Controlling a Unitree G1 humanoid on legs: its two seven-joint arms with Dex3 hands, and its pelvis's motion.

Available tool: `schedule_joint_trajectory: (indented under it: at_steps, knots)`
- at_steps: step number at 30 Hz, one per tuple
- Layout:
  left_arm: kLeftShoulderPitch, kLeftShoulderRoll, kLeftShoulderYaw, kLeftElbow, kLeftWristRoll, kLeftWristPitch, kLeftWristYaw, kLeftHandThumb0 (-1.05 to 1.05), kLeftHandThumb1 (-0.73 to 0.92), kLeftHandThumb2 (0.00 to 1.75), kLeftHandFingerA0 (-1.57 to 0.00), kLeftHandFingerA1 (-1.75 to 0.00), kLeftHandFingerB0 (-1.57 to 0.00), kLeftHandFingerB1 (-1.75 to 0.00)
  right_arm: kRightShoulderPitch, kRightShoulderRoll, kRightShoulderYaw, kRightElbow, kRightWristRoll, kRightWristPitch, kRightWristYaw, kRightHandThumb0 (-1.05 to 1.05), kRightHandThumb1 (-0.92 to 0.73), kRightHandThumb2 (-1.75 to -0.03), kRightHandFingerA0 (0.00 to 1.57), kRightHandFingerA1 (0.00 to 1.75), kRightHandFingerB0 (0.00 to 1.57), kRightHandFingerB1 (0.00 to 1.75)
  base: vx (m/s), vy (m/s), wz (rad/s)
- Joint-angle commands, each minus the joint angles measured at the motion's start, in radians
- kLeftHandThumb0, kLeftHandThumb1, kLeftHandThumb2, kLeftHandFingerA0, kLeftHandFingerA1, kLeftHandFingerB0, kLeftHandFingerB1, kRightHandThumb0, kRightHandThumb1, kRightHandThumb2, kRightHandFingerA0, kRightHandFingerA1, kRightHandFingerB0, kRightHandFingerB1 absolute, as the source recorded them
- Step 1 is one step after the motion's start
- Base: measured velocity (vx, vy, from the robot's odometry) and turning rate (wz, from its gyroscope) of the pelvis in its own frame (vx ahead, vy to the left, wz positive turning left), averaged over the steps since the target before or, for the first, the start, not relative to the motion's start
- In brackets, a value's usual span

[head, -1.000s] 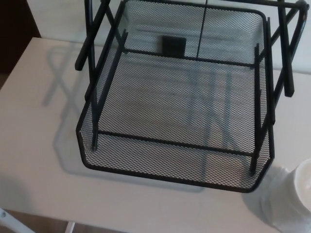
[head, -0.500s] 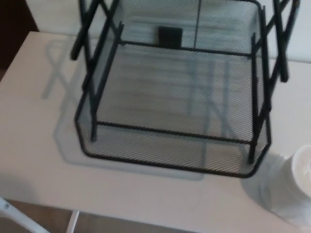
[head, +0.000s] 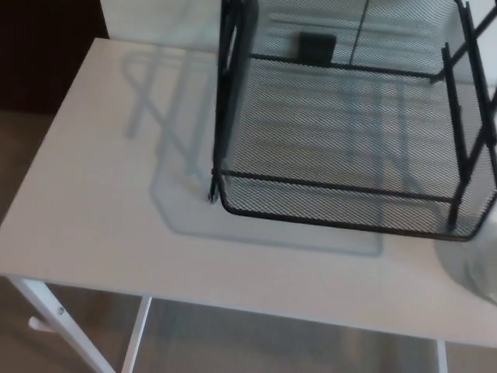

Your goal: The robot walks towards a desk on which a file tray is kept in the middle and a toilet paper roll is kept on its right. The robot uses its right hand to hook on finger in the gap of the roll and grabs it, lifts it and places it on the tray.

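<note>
The black mesh file tray (head: 342, 221) stands on the white desk (head: 116, 194), filling the upper right of the head view, and nothing lies in it. Its upright black side posts (head: 233, 85) rise on the left side. A small black plate (head: 317, 47) sits on its back wall. At the right edge, just past the tray's front corner, a blurred pale grey patch (head: 477, 268) shows; I cannot tell whether it is the toilet paper roll or only its shadow. Neither of my hands shows.
The desk's front edge runs across the bottom, with a white leg (head: 54, 311) under the left corner. Brown floor (head: 23, 148) lies to the left. A dark piece of furniture (head: 46, 54) stands at the upper left.
The camera has swung left: the tray and desk have slid right in the picture, the white roll has gone out past the right edge, and the desk's left edge and leg have come in.
</note>
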Motion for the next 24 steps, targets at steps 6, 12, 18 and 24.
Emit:
schedule_joint_trajectory:
  at_steps: [6,12,18,24]
  knots:
    - [0.007,-0.004,0.009,-0.004,-0.017,-0.021,-0.001,-0.81,0.70,1.02,-0.44,-0.78,-0.07,-0.51,-0.019,-0.023,0.053,0.003,-0.032,-0.015,-0.036,-1.05,-0.51,-1.25,0.00,0.87,0.00,0.85,-0.12,-0.329,-0.05]
    - [0.010,-0.010,0.013,0.004,-0.016,-0.041,0.011,-0.40,0.52,1.11,-0.05,-0.55,-0.02,-0.53,-0.016,-0.021,0.024,-0.003,0.010,-0.019,-0.022,-1.05,-0.47,-1.19,0.04,0.94,0.00,0.87,-0.03,-0.119,-0.01]
    - [0.005,-0.011,0.025,0.011,-0.029,-0.037,0.010,-0.40,0.52,1.10,-0.05,-0.55,-0.02,-0.53,-0.016,-0.021,0.023,-0.003,0.009,-0.019,-0.022,-1.05,-0.47,-1.19,0.04,0.94,0.00,0.87,-0.04,0.081,-0.02]
    - [0.005,-0.007,0.012,-0.006,-0.019,-0.009,0.011,-0.80,0.70,0.98,-0.16,-0.60,-0.07,-0.50,-0.016,-0.021,0.022,-0.003,0.008,-0.019,-0.022,-1.05,-0.47,-1.19,0.04,0.94,0.00,0.87,-0.02,0.191,0.11]
